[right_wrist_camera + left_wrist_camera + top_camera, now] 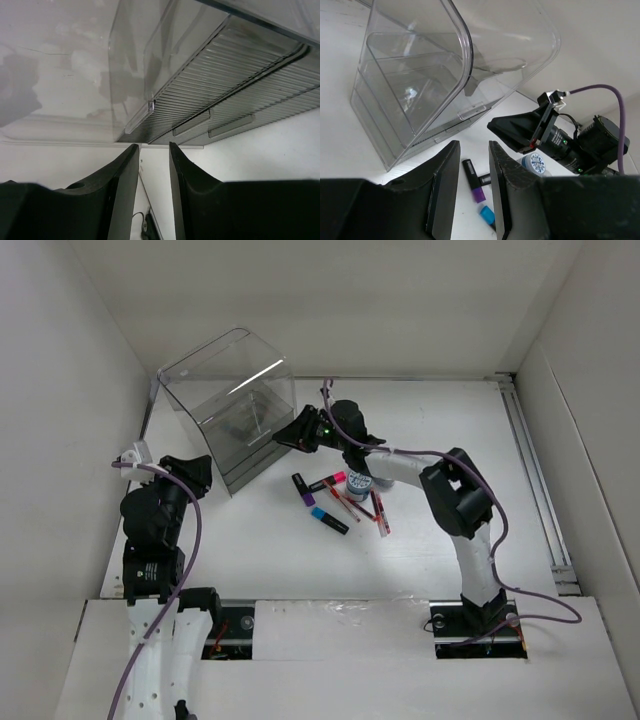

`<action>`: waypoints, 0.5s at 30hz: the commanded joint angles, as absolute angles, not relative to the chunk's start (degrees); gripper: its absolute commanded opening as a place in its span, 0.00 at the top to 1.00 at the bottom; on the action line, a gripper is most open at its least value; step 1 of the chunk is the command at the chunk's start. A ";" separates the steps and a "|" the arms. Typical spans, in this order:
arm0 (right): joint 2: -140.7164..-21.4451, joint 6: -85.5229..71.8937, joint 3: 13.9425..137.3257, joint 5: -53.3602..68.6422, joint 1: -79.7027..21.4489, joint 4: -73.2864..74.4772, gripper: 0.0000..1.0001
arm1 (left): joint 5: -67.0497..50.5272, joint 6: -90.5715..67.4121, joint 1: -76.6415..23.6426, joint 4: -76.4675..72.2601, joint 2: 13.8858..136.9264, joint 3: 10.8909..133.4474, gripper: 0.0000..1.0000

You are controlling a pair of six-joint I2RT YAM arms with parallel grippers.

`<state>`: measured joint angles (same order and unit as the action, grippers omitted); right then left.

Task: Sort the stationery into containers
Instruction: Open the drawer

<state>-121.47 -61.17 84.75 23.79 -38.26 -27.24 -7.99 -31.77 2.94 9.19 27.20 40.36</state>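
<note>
Right pincer [288, 438] — near clear organizer [225, 400]

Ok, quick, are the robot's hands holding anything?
Left gripper: slightly open, holding nothing.
Right gripper: slightly open, holding nothing.

Nothing legible appears anywhere: no words, brands, numbers or signs. The small round blue-white roll [536, 163] has a printed blue pattern on its top, too blurred to read as letters. The short black markers [328, 519] show no readable print.
</note>
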 commanded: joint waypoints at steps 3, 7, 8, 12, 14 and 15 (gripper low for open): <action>-122.34 -61.52 89.20 27.33 -38.67 -32.61 0.64 | -10.28 -31.82 2.64 5.98 27.33 40.61 0.74; -124.37 -62.05 91.40 28.56 -38.67 -32.61 0.64 | -11.43 -31.82 2.64 5.36 27.33 40.61 0.74; -125.15 -62.05 91.41 28.56 -38.67 -32.61 0.64 | -11.43 -31.82 2.64 5.36 27.33 40.61 0.74; -126.74 -63.11 93.77 29.18 -38.67 -32.61 0.64 | -11.95 -31.82 2.64 5.36 27.33 40.61 0.74; -127.96 -63.11 94.48 29.70 -38.67 -32.61 0.64 | -11.95 -31.82 2.11 5.36 27.33 41.13 0.74; -127.97 -63.11 95.27 29.71 -38.67 -32.61 0.64 | -11.95 -31.82 2.11 5.36 27.33 41.13 0.74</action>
